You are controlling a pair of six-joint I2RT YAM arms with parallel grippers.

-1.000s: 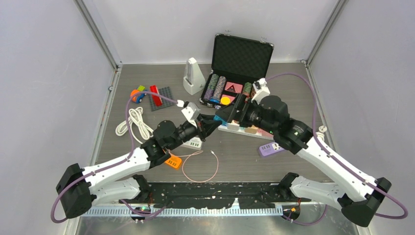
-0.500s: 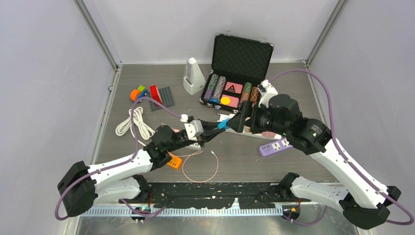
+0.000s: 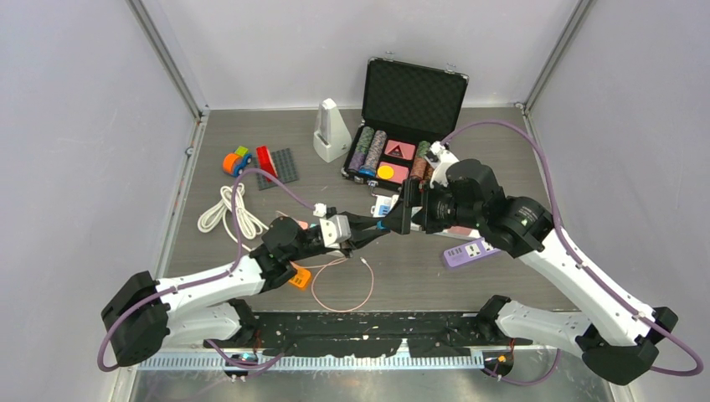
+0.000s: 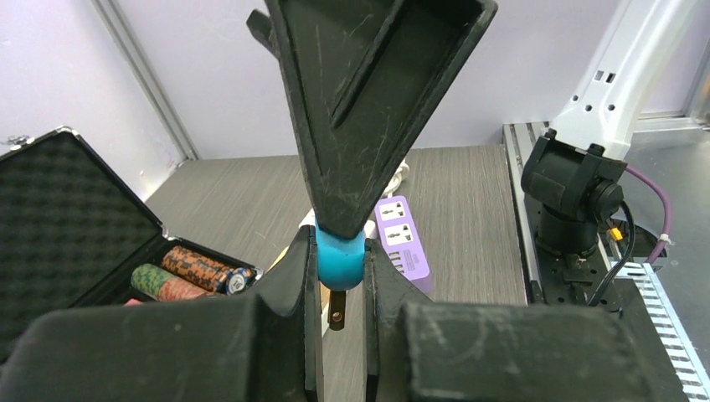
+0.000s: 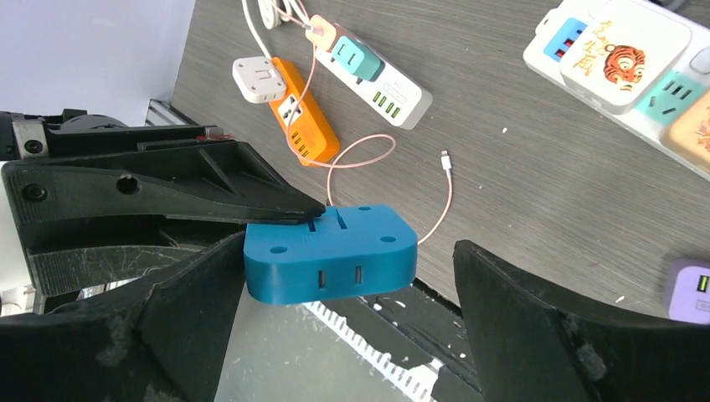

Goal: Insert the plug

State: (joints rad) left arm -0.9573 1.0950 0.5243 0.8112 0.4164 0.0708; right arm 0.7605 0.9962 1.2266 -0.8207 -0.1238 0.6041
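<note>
My left gripper (image 4: 337, 251) is shut on a blue plug (image 4: 340, 264), whose brass prong hangs down between the fingers. In the top view it holds the plug (image 3: 382, 224) in the air over mid-table. My right gripper (image 5: 350, 251) is open around the same blue plug (image 5: 331, 255). Its left finger is close against the plug and its right finger stands well apart. One right finger (image 4: 368, 100) rests on the plug's top in the left wrist view. A purple power strip (image 3: 466, 251) lies on the table below the right arm.
A white power strip (image 5: 624, 54) with coloured adapters lies behind the grippers. A second white strip (image 5: 368, 71), an orange strip (image 3: 295, 276) and a pink cable (image 3: 343, 285) lie near the left arm. An open poker-chip case (image 3: 410, 109), a metronome (image 3: 331, 130) and a white rope (image 3: 228, 209) are farther out.
My left gripper has moved right and toward the near edge with the blue plug. My right arm swung right, then came back so its fingers bracket the plug.
</note>
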